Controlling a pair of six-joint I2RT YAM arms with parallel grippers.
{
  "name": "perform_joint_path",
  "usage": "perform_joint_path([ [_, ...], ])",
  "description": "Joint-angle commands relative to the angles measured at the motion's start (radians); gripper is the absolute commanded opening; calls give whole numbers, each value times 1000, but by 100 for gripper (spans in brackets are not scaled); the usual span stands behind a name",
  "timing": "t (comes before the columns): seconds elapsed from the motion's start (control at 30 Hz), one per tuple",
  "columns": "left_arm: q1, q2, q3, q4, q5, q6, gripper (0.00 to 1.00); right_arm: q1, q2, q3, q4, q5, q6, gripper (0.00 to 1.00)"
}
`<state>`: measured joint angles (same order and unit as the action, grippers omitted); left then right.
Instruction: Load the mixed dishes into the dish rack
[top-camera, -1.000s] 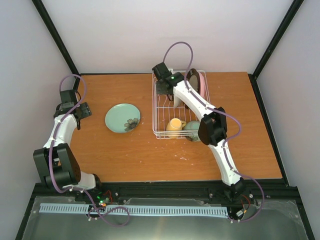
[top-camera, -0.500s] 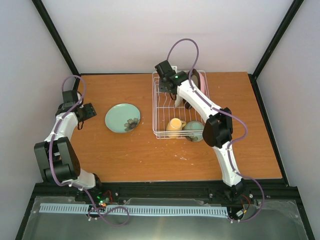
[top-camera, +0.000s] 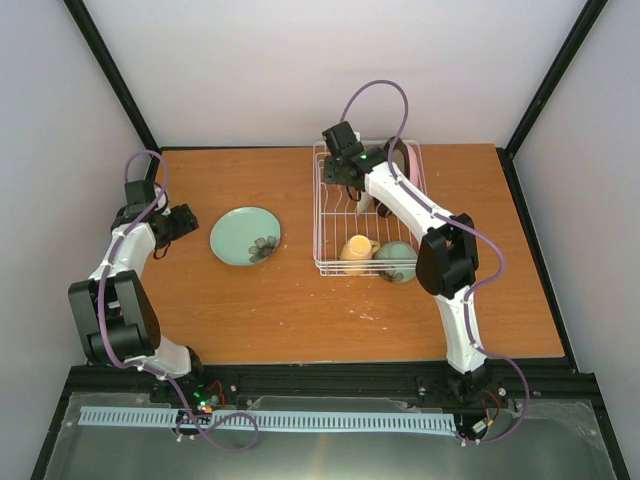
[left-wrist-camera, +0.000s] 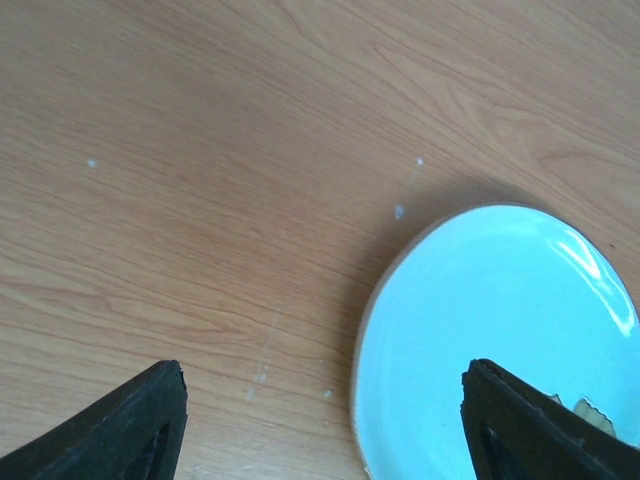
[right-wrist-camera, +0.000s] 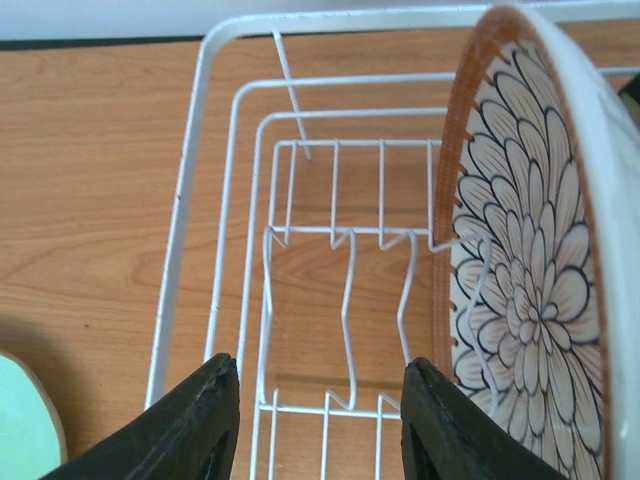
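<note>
The white wire dish rack (top-camera: 322, 220) stands at the back middle of the table. In it the pale yellow mug (top-camera: 355, 250) and the mint green bowl (top-camera: 396, 262) lie at the near end. The petal-patterned plate (top-camera: 390, 160) stands upright at the far end, with the pink plate (top-camera: 411, 168) just behind it. My right gripper (top-camera: 342, 172) is open and empty over the rack's far-left part. In the right wrist view, the gripper (right-wrist-camera: 320, 420) hangs above empty wire slots (right-wrist-camera: 350, 290), the patterned plate (right-wrist-camera: 530, 280) to its right. The light teal plate (top-camera: 245, 236) lies flat left of the rack. My left gripper (top-camera: 190, 222) is open near its left edge; the wrist view shows the gripper (left-wrist-camera: 320, 420) still above and left of the plate.
The rack's white rim (right-wrist-camera: 185, 200) runs along the left of the right wrist view, with a sliver of the teal plate (right-wrist-camera: 20, 420) outside it. Bare wooden table (top-camera: 280, 310) lies in front of the rack and plate. Black frame posts stand at the table's back corners.
The dish rack has slid a little to the right with the right gripper inside it. My left gripper has moved right, closer to the teal plate's edge.
</note>
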<state>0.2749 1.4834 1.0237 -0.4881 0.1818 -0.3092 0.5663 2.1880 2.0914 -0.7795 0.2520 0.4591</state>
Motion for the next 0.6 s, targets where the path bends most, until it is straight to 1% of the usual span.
perform_joint_path([
  [0.0,10,13,-10,-1,100,-29,76,-48,-34,-13,65,-27,-39,46],
  [0.2,43,13,-27,9,189,-36,76,-48,-37,-25,145,-127,-61,46],
  [0.37,72,15,-77,38,278,-46,76,-48,-46,-32,214,-199,-80,46],
  [0.57,86,25,-102,56,323,-59,76,-48,-38,-20,219,-207,-102,47],
])
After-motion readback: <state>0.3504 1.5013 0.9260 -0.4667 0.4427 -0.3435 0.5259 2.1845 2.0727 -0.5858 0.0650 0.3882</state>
